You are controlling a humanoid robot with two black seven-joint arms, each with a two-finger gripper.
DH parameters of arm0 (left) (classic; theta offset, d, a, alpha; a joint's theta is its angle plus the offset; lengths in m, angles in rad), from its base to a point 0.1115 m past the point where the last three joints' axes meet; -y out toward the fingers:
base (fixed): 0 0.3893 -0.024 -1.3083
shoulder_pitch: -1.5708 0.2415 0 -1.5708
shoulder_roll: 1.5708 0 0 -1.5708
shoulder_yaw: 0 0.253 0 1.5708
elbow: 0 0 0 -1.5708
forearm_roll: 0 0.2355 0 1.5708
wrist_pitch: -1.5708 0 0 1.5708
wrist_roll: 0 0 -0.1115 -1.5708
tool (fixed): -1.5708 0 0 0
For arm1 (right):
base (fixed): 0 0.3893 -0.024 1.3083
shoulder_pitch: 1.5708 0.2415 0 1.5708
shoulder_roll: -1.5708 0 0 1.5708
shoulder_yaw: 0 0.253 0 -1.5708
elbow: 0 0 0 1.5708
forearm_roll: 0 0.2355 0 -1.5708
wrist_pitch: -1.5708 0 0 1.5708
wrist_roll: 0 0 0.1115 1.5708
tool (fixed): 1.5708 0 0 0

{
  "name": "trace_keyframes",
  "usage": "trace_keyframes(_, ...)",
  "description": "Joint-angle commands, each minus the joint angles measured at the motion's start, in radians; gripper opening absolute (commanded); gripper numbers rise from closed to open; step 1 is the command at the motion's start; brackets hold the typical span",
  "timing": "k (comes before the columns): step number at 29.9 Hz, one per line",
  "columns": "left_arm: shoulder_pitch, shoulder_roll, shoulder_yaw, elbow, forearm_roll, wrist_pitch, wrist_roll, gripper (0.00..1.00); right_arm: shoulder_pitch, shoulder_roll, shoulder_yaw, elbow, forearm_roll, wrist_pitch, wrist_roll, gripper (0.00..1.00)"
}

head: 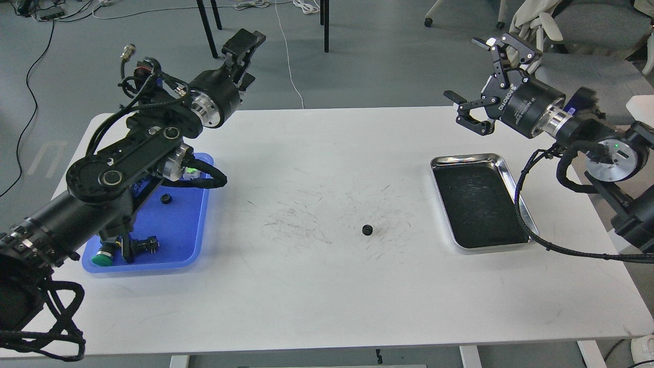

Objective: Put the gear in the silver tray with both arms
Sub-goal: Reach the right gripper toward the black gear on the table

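Gear point(367, 230) on surface mid-way; right pincer point(472, 82) wide open, empty, slightly nearer; left pincer point(245, 48) aperture unclear.

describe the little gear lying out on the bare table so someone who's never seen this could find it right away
Start at the white table, between the blue tray on the left and the silver tray on the right. The gear lies alone on the scuffed middle patch, nearer the silver tray. Unlike the black gear in the blue tray, it sits on bare tabletop.
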Motion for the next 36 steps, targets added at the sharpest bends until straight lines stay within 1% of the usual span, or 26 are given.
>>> trace_keyframes(1, 0.061, 0.050, -0.038, 0.003, -0.164, 0.013, -0.011, 0.98, 0.248, -0.003, -0.338, 0.012, -0.005, 0.000, -0.006, 0.99)
trace_keyframes(4, 0.122, 0.056, -0.135, 0.003, -0.224, 0.012, -0.011, 0.98, 0.407, 0.032, -0.558, 0.021, -0.037, 0.000, -0.013, 0.99)
trace_keyframes(6, 0.159, 0.056, -0.210, 0.003, -0.238, 0.004, -0.006, 0.98, 0.484, 0.096, -0.666, 0.022, -0.083, 0.000, -0.016, 0.99)
trace_keyframes(8, 0.184, 0.056, -0.256, 0.003, -0.262, 0.004, -0.006, 0.98, 0.526, 0.148, -0.747, 0.023, -0.132, 0.000, -0.018, 0.99)
trace_keyframes(12, 0.219, 0.054, -0.296, 0.003, -0.319, 0.004, -0.011, 0.98, 0.580, 0.237, -0.859, 0.039, -0.245, 0.000, -0.021, 0.99)
trace_keyframes(18, 0.244, 0.060, -0.306, 0.000, -0.330, 0.004, -0.009, 0.98, 0.641, 0.328, -1.086, 0.098, -0.389, 0.000, -0.055, 0.99)
trace_keyframes(23, 0.247, 0.060, -0.306, -0.002, -0.330, 0.003, -0.011, 0.98, 0.643, 0.388, -1.152, 0.096, -0.399, 0.000, -0.084, 0.98)
trace_keyframes(27, 0.247, 0.060, -0.307, -0.005, -0.330, 0.004, -0.011, 0.98, 0.635, 0.458, -1.188, 0.087, -0.397, 0.002, -0.084, 0.98)
trace_keyframes(31, 0.248, 0.060, -0.304, -0.006, -0.328, 0.010, -0.011, 0.98, 0.612, 0.550, -1.212, 0.047, -0.387, 0.002, -0.086, 0.98)
trace_keyframes(34, 0.254, 0.059, -0.304, -0.008, -0.328, 0.010, -0.011, 0.98, 0.593, 0.591, -1.220, 0.012, -0.385, 0.003, -0.086, 0.98)
trace_keyframes(36, 0.271, 0.059, -0.305, -0.009, -0.328, 0.010, -0.011, 0.98, 0.578, 0.591, -1.229, -0.014, -0.387, 0.002, -0.086, 0.97)
